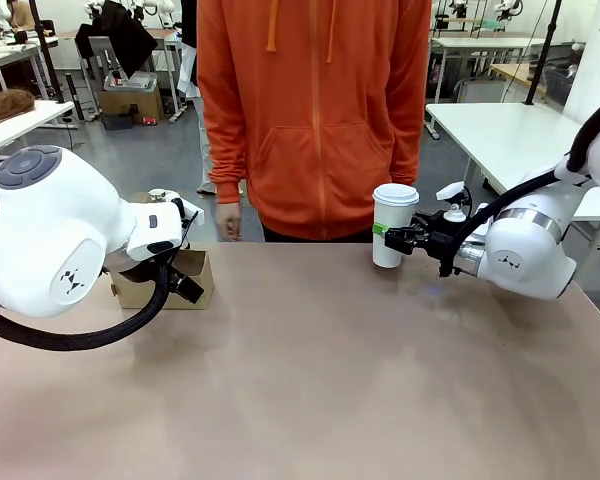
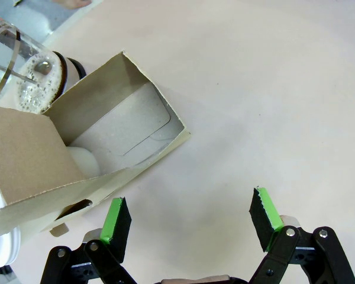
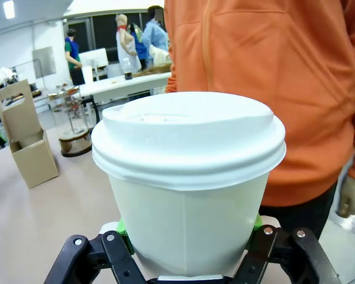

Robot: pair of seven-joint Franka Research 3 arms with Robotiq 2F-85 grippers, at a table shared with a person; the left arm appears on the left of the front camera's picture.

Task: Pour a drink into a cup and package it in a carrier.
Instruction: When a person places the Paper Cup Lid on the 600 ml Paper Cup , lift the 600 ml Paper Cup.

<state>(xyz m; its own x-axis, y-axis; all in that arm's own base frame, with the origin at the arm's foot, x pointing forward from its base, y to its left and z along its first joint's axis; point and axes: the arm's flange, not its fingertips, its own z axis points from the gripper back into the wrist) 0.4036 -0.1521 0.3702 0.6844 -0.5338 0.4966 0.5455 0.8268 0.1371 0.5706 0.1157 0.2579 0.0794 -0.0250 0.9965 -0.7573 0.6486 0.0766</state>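
The white paper cup (image 1: pixel 393 225) with its white lid on is near the table's far edge, in front of the person. My right gripper (image 1: pixel 388 238) is shut on its side. In the right wrist view the cup (image 3: pixel 186 177) sits upright between the green pads (image 3: pixel 123 228). The brown cardboard carrier (image 1: pixel 185 283) stands at the far left, partly hidden by my left arm. Seen from the left wrist, the carrier (image 2: pixel 100 148) is just beyond my left gripper (image 2: pixel 189 219). That gripper is open with nothing between its fingers.
A glass pitcher (image 2: pixel 23 68) with foamy liquid stands right behind the carrier, and it also shows as the pitcher (image 3: pixel 74 124) in the right wrist view. A person in an orange hoodie (image 1: pixel 315 110) stands at the far edge, hands hanging down. The brown tabletop (image 1: pixel 310 380) lies bare in front.
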